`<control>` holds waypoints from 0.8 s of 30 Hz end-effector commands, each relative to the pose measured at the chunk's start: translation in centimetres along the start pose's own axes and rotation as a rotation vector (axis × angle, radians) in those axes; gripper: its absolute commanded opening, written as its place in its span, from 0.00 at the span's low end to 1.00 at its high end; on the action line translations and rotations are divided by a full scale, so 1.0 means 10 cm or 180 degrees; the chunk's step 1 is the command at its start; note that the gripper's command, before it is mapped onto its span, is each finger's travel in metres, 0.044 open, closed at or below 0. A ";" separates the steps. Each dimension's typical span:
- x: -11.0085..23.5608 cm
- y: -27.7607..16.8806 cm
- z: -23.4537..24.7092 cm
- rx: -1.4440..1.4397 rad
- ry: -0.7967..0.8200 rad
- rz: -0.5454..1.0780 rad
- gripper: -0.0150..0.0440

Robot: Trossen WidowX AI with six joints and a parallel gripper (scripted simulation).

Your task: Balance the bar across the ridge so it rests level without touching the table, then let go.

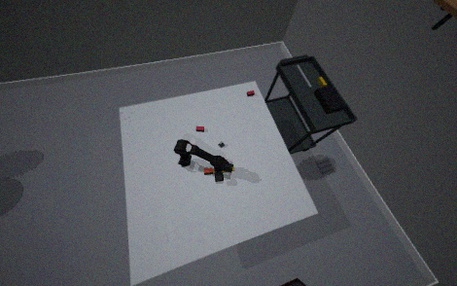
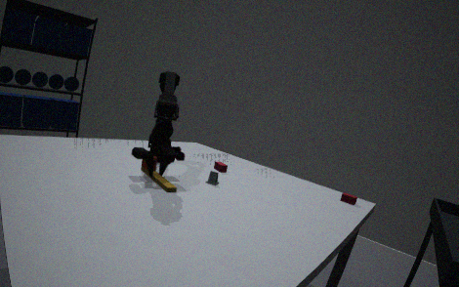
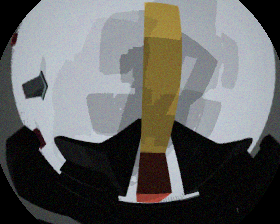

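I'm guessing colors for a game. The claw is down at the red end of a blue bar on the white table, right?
Almost. The bar is yellow, not blue. The wrist view shows it best, a long yellow bar with a red end, and the claw closing around that red end on the white table.

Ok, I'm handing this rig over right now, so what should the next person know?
Gripper: down at the table, shut on the bar near its red end, as far as the wrist view shows.
Bar: lying flat on the table, its yellow length pointing away from the arm.
Ridge: small grey piece standing apart from the bar, nothing on it.
Done: the grasp only.
Left: lift the bar, carry it over, set it level across the ridge clear of the table, let go.
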State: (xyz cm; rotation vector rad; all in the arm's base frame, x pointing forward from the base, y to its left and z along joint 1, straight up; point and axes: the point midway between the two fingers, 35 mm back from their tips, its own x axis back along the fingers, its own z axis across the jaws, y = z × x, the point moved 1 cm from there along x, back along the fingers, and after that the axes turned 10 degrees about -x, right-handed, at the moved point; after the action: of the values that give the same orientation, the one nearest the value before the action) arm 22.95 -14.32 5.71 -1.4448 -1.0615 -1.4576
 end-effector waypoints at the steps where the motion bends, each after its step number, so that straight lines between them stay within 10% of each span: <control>1: 0.00 0.00 0.00 0.0000 -0.0002 0.0000 0.35; 24: 0.56 0.05 -0.01 0.0007 0.0003 -0.0004 0.25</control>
State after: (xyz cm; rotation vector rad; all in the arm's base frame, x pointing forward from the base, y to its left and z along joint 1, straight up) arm 23.23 -14.49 10.23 -1.4452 -1.0576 -1.4553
